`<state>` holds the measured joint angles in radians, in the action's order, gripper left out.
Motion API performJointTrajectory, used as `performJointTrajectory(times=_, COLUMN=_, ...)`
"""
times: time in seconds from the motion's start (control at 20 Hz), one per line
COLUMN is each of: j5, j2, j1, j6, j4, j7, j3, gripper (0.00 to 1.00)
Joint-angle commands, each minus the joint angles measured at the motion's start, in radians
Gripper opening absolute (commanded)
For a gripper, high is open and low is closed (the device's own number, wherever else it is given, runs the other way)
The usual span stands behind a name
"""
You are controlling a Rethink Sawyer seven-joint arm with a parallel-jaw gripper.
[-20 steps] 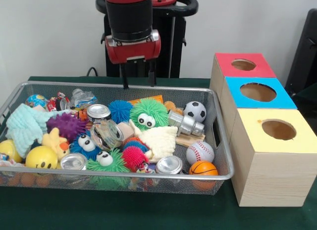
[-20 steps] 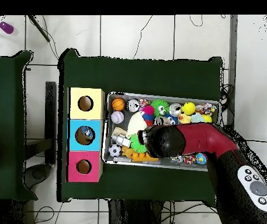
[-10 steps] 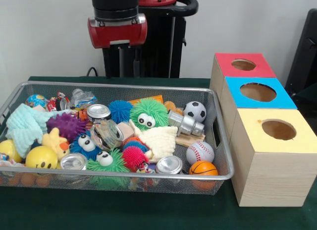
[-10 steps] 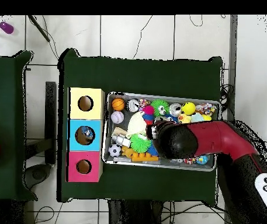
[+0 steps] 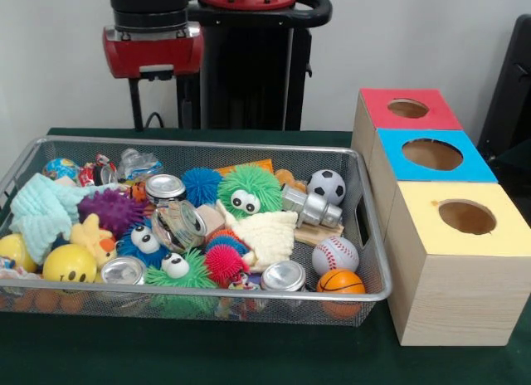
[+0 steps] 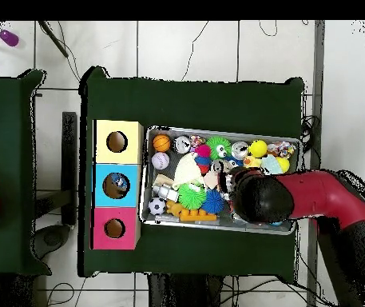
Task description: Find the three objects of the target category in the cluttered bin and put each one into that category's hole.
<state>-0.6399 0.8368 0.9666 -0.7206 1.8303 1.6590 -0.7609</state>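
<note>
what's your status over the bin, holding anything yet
Gripper raised above the bin's far edge, jaws open, empty. Balls, cans and fuzzy toys all in the bin; three boxes beside it. Nothing in the way.

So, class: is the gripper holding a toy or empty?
Empty. The gripper hangs above the bin, its two fingers apart with nothing between them.

front low, overhead (both show bin [image 5: 365, 227])

Green table [image 5: 207, 360]: mesh bin [image 5: 369, 236], boxes [image 5: 460, 273].
</note>
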Motion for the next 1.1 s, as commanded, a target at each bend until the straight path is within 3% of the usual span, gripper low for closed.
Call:
performJointTrajectory(times=0.05, j5=-0.107, j2=-0.061, j1=0.076, j6=0.0, j4=0.04, j7=-0.378, j3=-0.085, gripper=1.0)
performJointTrajectory(times=0.3, j5=-0.14, j2=-0.075, j1=0.078, j6=0.007, j4=0.047, j7=-0.343, j3=-0.088, gripper=1.0)
performJointTrajectory(times=0.75, j5=-0.204, j2=-0.112, j1=0.013, j6=0.042, j4=0.036, j7=-0.222, j3=-0.042, gripper=1.0)
performJointTrajectory(times=1.1, j5=-0.229, j2=-0.151, j1=0.001, j6=0.051, j4=0.023, j7=-0.202, j3=-0.028, gripper=1.0)
